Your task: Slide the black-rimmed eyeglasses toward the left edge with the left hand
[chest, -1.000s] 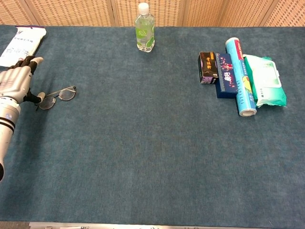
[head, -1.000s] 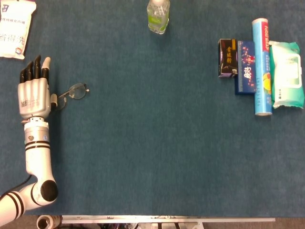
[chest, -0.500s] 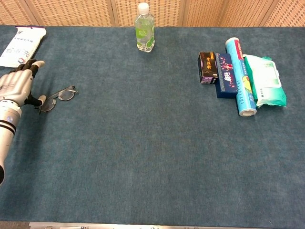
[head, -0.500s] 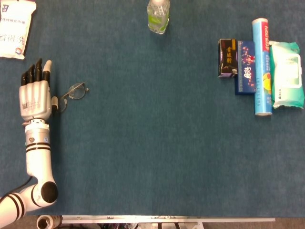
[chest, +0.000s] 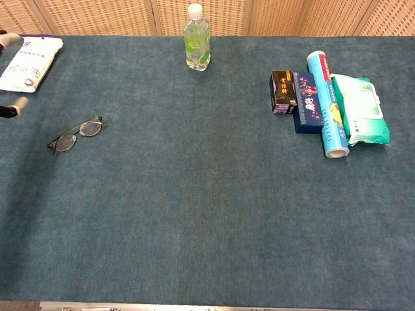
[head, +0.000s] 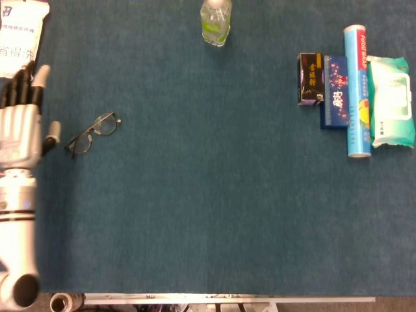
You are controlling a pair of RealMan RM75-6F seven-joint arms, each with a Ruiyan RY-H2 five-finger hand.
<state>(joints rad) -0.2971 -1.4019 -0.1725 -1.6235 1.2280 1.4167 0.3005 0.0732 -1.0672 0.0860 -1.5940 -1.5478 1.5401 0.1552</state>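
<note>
The black-rimmed eyeglasses (head: 93, 132) (chest: 76, 133) lie flat on the blue cloth near the table's left side, tilted with one lens nearer the middle. My left hand (head: 21, 123) hovers to their left with fingers straight and apart, holding nothing, with a small gap between its thumb and the frame. In the chest view only two fingertips (chest: 15, 105) of that hand show at the left border. My right hand is not in either view.
A white packet (head: 21, 36) lies at the far left corner, just beyond my left hand. A clear bottle (head: 216, 20) stands at the back centre. A dark box (head: 310, 79), a blue box (head: 335, 91), a blue tube (head: 357, 90) and a wipes pack (head: 390, 101) sit at the right.
My left hand has let go of contact with the eyeglasses and pulled away to the left and up. The eyeglasses stay where they were pushed.
</note>
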